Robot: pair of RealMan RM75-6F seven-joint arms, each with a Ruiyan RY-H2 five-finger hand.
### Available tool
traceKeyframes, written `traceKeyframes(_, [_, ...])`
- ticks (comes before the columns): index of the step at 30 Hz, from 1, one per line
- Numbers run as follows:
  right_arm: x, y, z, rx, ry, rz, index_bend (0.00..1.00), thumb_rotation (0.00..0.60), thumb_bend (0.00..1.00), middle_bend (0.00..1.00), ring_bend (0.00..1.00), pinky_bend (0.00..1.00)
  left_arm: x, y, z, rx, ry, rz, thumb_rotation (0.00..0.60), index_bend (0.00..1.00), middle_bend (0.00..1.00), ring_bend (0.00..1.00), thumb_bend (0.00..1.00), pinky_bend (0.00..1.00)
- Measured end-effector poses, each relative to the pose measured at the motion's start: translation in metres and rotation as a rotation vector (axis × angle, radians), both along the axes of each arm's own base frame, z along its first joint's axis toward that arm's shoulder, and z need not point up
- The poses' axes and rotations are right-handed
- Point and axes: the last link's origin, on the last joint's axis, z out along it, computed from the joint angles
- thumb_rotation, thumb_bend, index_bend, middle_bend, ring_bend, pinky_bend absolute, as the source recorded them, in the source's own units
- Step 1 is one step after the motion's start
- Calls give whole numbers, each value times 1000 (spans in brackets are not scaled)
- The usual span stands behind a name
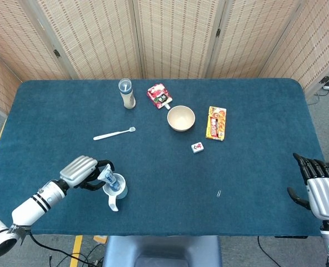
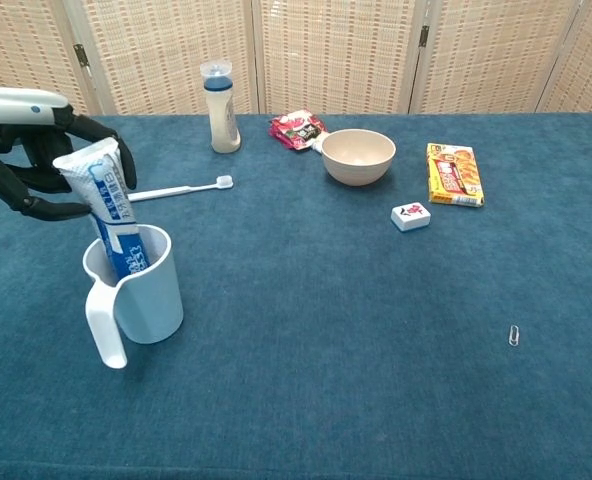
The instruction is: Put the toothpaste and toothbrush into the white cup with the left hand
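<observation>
Chest view, left side of the frame: a blue-and-white toothpaste tube point(image 2: 109, 210) stands tilted in a white plastic cup with a long handle point(image 2: 136, 297), its lower end inside the cup and its flat crimped end up. The robot's black-fingered left hand point(image 2: 38, 150) sits at the tube's upper end, fingers curved around it; whether they are pressing the tube or only close beside it cannot be told. In the head view the same hand point(image 1: 85, 171) lies at the lower left, just beside the cup point(image 1: 115, 188).

A white toothbrush point(image 2: 178, 189) lies flat on the dark blue cloth-covered table point(image 2: 376, 320), beyond the cup and apart from it — not yet picked up. The right hand point(image 1: 322, 188) rests at the lower right edge of the head view, fingers apart, holding nothing.

The step in hand looks like letting go of the tube. To do it well, the fingers should spread slowly and lift straight up, so the leaning tube is not dragged back out or the light cup tipped. The toothbrush probably comes next — a thin thing lying flat, likely needing a careful pinch.
</observation>
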Motion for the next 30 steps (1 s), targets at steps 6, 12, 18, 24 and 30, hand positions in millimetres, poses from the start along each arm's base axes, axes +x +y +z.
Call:
traceKeyframes(6, [0, 2, 1, -5, 0, 1, 2, 600, 192, 173, 171, 178, -1, 2, 14, 35, -27, 11, 600, 284, 980, 890, 401, 974])
traceKeyframes(12, [1, 2, 2, -10, -3, 4, 2, 600, 193, 173, 170, 178, -2, 11, 44, 126, -110, 48, 600, 291, 978, 887, 400, 973])
traceKeyframes(18, [2, 2, 1, -9, -2, 13, 2, 600, 194, 175, 170, 178, -4, 27, 75, 246, -210, 95, 600, 331, 976, 886, 400, 969])
traceKeyframes(24, [4, 3, 2, -10, -3, 22, 2, 600, 195, 175, 171, 178, -10, 51, 82, 329, -188, 149, 600, 360, 976, 886, 400, 969])
traceKeyframes(30, [4, 6, 3, -15, -2, 21, 2, 600, 195, 175, 170, 178, -16, 82, 68, 368, -73, 182, 600, 365, 976, 886, 400, 969])
